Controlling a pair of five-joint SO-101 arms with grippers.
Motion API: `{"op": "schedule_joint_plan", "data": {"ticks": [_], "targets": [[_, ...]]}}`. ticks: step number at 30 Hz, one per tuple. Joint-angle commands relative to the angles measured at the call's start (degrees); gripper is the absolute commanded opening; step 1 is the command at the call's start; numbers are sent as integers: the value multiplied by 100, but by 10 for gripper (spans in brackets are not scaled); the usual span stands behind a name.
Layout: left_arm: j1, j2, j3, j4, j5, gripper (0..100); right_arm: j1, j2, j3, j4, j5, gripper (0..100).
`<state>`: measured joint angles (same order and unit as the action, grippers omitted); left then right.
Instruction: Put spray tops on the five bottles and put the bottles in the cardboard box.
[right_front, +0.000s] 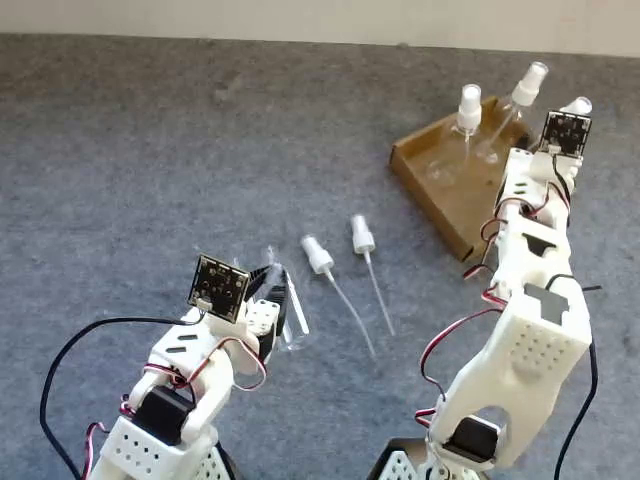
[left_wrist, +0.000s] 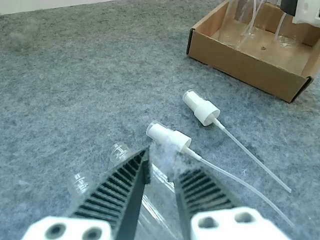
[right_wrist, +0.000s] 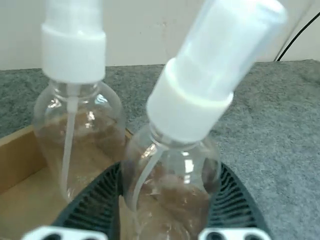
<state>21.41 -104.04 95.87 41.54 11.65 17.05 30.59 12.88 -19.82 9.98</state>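
Observation:
A clear bottle (right_front: 291, 315) without a top lies on the grey table, and my left gripper (right_front: 274, 298) is low over it. Its fingers (left_wrist: 125, 192) stand a narrow gap apart, with the bottle's clear plastic (left_wrist: 161, 202) between them and its neck (left_wrist: 118, 150) just past one tip. Two white spray tops (right_front: 318, 254) (right_front: 362, 236) with long tubes lie just beyond; in the left wrist view they are the near top (left_wrist: 167, 136) and the far top (left_wrist: 201, 107). In the cardboard box (right_front: 447, 190), my right gripper (right_wrist: 165, 200) is shut on a tilted, capped bottle (right_wrist: 172, 185) (right_front: 522, 92).
Another capped bottle (right_front: 467, 112) (right_wrist: 75, 125) stands upright in the box beside the held one, and a third capped bottle stands further left in the box. A second clear neck (left_wrist: 80, 183) lies beside my left gripper. Open carpet spreads to the left and back.

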Motion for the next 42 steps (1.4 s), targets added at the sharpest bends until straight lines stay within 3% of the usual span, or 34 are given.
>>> {"op": "schedule_joint_plan", "data": {"ticks": [1, 13, 20, 42], "targets": [[-66, -4, 119, -18, 18, 5, 66, -84, -321, -180, 53, 84], [-66, -4, 119, -18, 18, 5, 57, -110, -303, -180, 53, 94], [-66, -4, 119, -18, 18, 5, 40, -110, -286, -171, 53, 236], [-75, -4, 119, -26, 9, 5, 92, -136, -277, -127, 53, 242]]}}
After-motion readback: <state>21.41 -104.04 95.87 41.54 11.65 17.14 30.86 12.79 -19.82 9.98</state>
